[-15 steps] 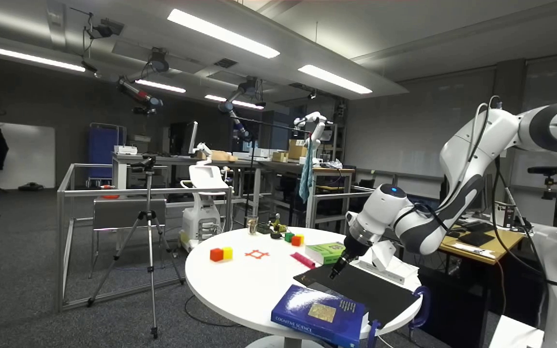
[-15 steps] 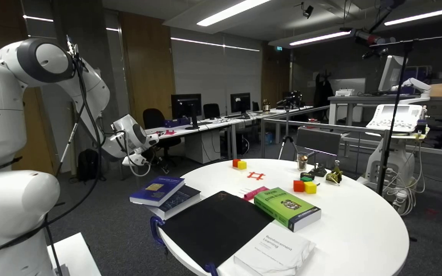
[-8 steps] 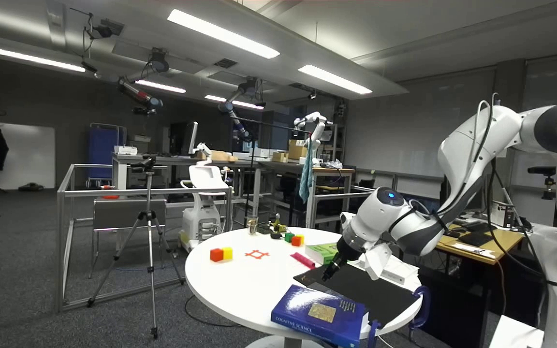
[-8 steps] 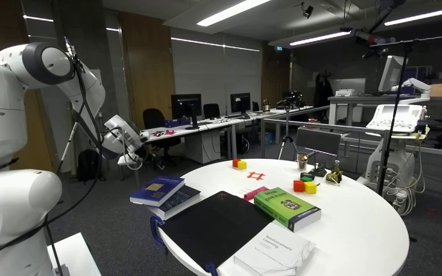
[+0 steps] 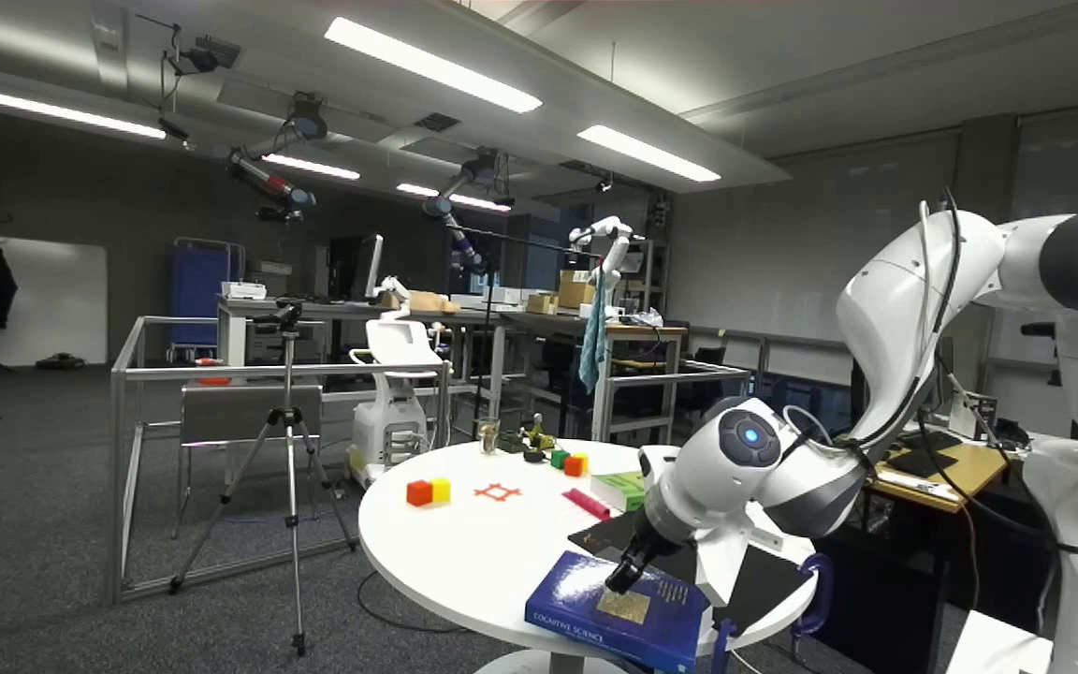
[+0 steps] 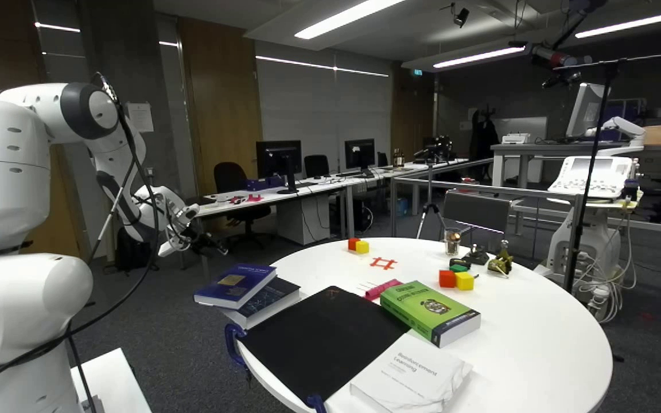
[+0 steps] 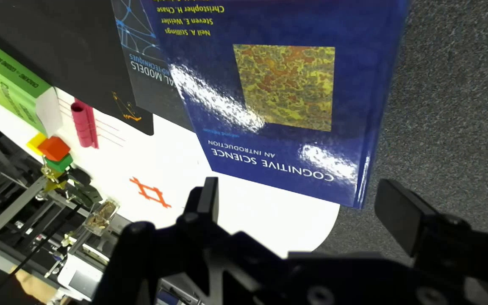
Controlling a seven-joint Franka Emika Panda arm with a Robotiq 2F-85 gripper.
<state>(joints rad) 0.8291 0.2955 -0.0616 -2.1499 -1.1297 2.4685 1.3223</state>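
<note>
The pincer (image 7: 301, 206) gapes wide (2 fingers (image 7: 398, 216), well apart), empty, near the blue book (image 7: 286, 93).

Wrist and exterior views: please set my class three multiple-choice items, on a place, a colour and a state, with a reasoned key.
1. Where does the blue Cognitive Science book lie?
A. Under the green book
B. Partly on a darker book
C. On the floor

2. What colour is the hash-shaped piece?
A. Blue
B. Yellow
C. Orange-red

3. How is the end effector?
A. Open, holding nothing
B. Shut, holding nothing
C. Shut on a cube

1 B: in an exterior view it overlaps that book's cover.
2 C: the wrist view shows it plainly orange-red.
3 A: the wrist view shows a wide gap with nothing gripped.
</note>
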